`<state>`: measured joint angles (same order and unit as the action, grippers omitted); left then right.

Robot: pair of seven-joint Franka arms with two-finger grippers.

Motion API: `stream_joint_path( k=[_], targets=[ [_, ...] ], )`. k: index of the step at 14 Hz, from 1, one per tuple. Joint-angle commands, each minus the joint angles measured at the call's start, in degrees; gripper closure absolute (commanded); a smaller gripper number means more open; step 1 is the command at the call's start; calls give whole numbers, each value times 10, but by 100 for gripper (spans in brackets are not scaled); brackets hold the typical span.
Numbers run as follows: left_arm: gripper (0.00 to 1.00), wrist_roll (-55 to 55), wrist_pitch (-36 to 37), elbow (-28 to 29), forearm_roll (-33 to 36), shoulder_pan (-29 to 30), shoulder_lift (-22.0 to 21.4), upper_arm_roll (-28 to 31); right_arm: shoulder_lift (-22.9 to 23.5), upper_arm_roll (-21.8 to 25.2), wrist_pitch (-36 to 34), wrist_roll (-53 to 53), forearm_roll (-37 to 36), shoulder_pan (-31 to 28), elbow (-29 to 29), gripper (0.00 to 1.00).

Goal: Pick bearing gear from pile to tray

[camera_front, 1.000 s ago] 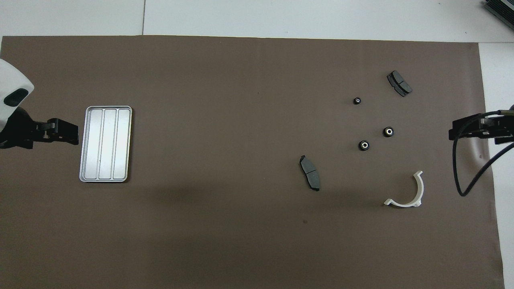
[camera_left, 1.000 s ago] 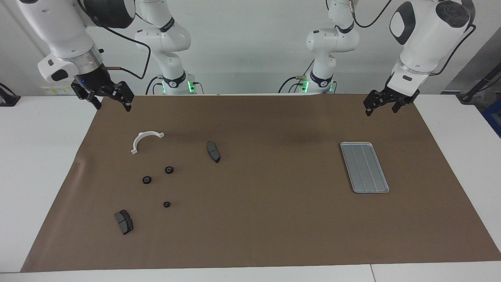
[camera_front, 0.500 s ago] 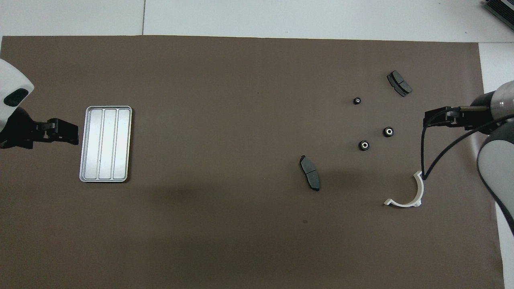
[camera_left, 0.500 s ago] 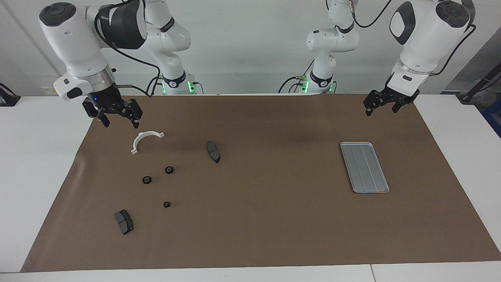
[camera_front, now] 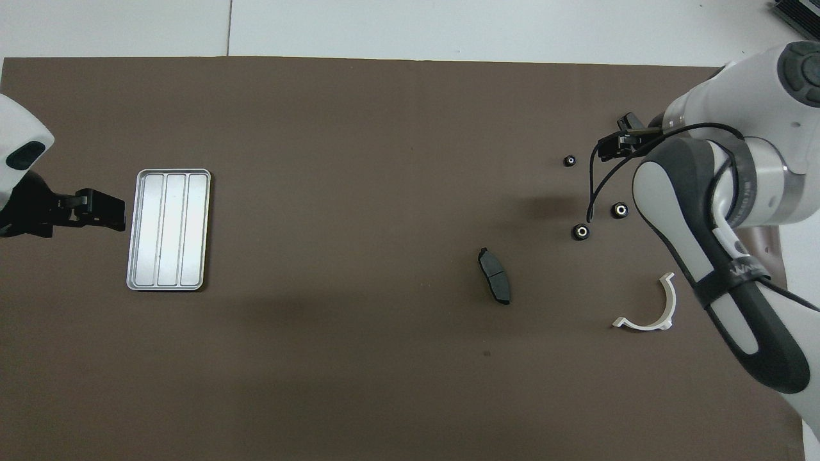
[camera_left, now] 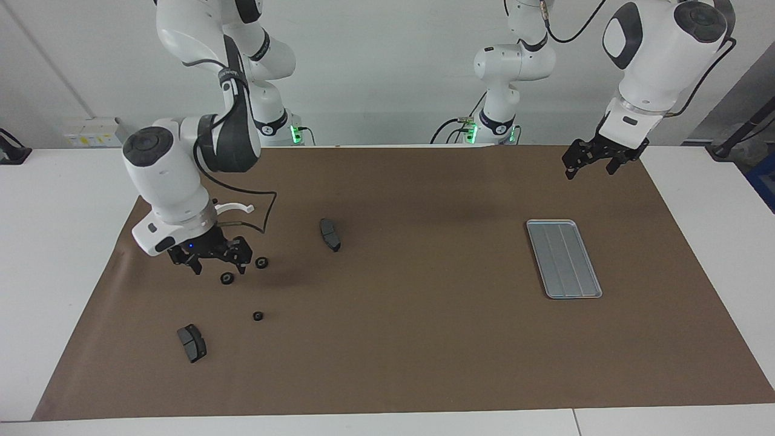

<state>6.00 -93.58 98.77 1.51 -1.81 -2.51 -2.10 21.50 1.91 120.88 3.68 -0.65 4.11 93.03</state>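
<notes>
The right pincer (camera_left: 212, 261), its jaws standing wide and empty, is moving down toward the small black round bearing ring (camera_left: 227, 278), which is lying flat among the scattered parts. The left pincer (camera_left: 590, 163), also open, is waiting near the grooved silver-grey metal tray (camera_left: 563, 258), well apart.

Three black rings (camera_left: 227, 278), two grey pads (camera_left: 330, 234), one white half-ring (camera_front: 646, 307), one tray (camera_left: 563, 258).
</notes>
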Motion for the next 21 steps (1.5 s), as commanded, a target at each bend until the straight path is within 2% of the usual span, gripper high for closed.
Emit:
stream_joint_path(
  k=[1,3,5,9,13,14,18,21],
  targets=[
    [0,8,-3,10,12,1,-11,-2,50,-9,26,-13,6,-1,-25,0],
    [0,8,-3,10,12,1,-11,-2,87,-19,47,-11,8,-2,-43,0],
    [0,8,-3,10,12,1,-11,-2,103,-21,72,-3,7,-1,-38,0],
    [0,8,-3,10,12,1,-11,-2,130,-21,109,4,6,5,-40,0],
    [0,8,-3,10,12,1,-11,-2,133,-21,117,13,4,12,-34,0],
    [0,8,-3,10,12,1,-11,-2,132,-21,117,8,-1,12,-29,3],
    [0,8,-3,10,12,1,-11,-2,130,-21,122,-2,-2,12,-13,36],
    [0,8,-3,10,12,1,-12,-2,130,-21,122,-6,-2,12,-10,43]
  ],
)
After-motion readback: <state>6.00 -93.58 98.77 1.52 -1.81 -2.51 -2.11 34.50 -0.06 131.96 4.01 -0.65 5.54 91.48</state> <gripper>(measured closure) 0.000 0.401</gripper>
